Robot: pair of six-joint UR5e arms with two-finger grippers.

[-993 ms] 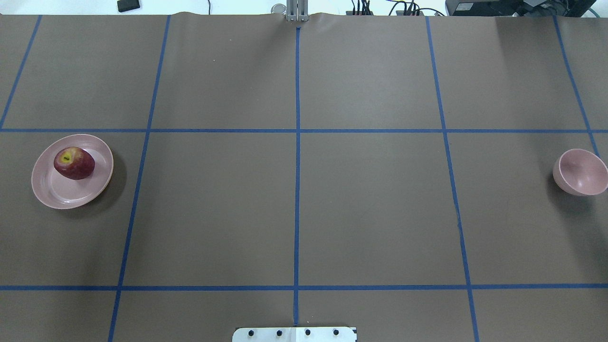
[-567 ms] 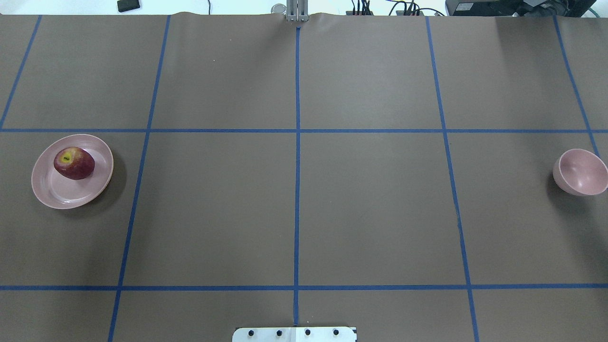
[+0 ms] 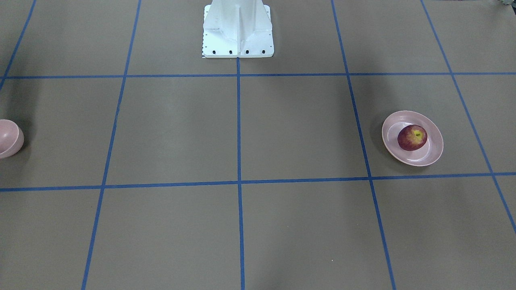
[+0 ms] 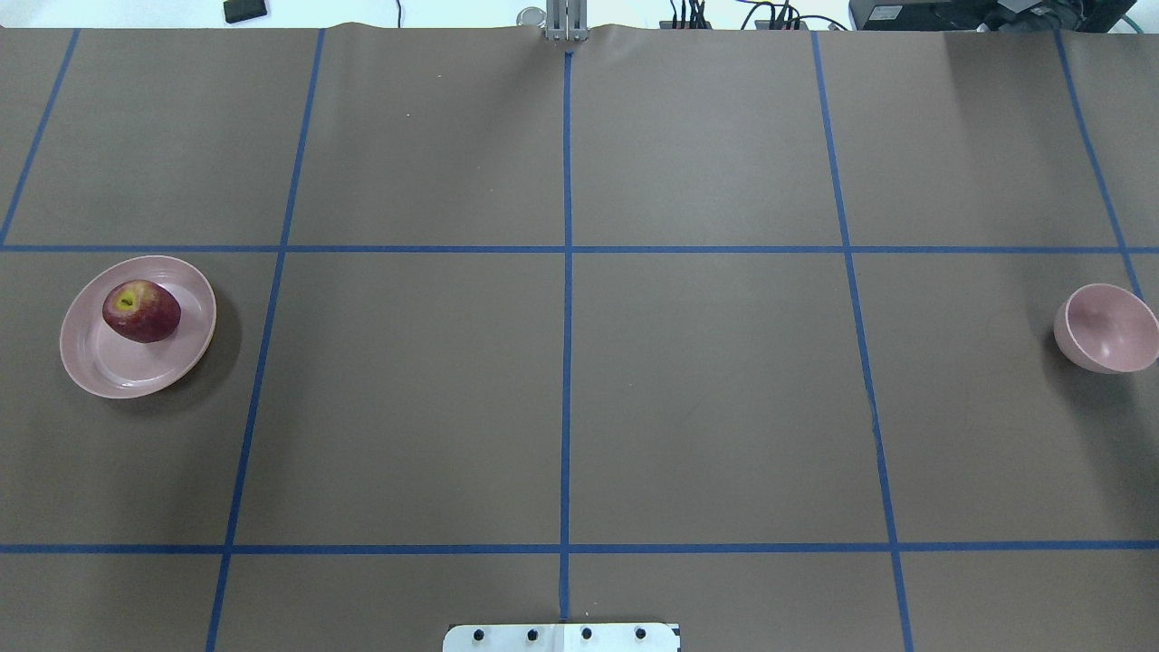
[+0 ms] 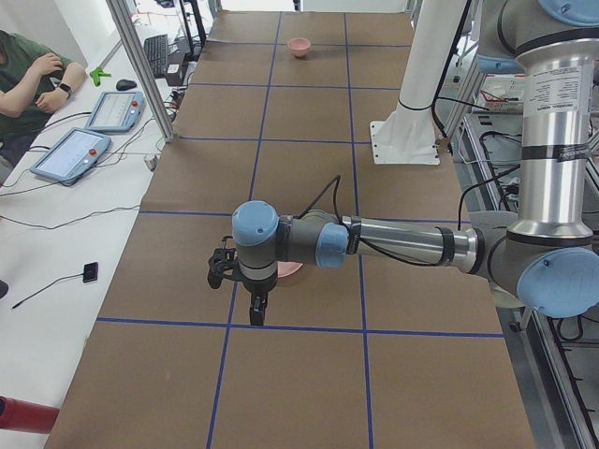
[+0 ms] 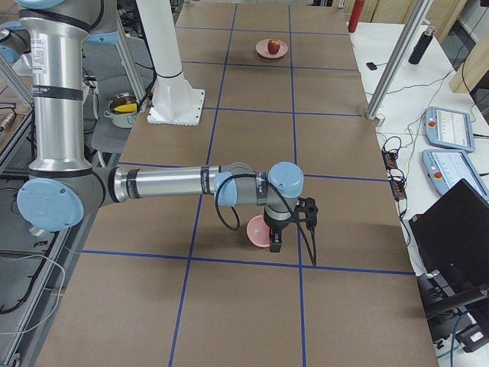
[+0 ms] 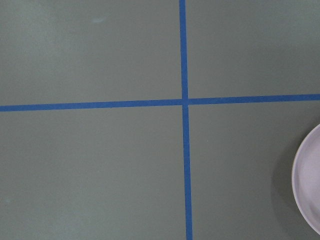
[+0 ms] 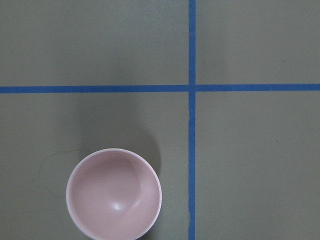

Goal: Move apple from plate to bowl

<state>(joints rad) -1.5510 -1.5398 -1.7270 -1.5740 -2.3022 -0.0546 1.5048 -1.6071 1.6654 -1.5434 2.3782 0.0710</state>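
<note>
Cannot tell jaw state on left gripper [image 5: 256, 311]: caught only in the left side view, pointing straight down over the table [image 4: 706, 398], just beside the plate [image 4: 113, 371]. Same for right gripper [image 6: 273, 243]: cannot tell open or closed, seen only in the right side view, pointing down just beside the bowl [image 4: 1106, 328]. Neither showing in overhead or front view. Not on the apple [image 4: 141, 311], anyway: resting on plate, toward its 12 o'clock side in overhead view, stem dimple up and tipped toward 10 o'clock. Near-round, no real long axis, so grasp angle probably free. In left wrist view only plate rim at 4 o'clock of frame, apple outside it, so likely a shift that way needed before descent. In right wrist view, bowl at 7 o'clock, upright, nothing in it. Plate at 9 o'clock of table, bowl at 3 o'clock, well apart. Left arm clearly nearer apple, right arm nearer bowl; probably a long carry or a mid-table hand-over. Between them, brown cover crossed by blue tape grid [image 4: 567, 272]; white robot base [image 3: 238, 32] at 6 o'clock in overhead. Both dishes well in from table ends, so ample margin outward. Bowl barely wider than apple: release wanting good centring.
</note>
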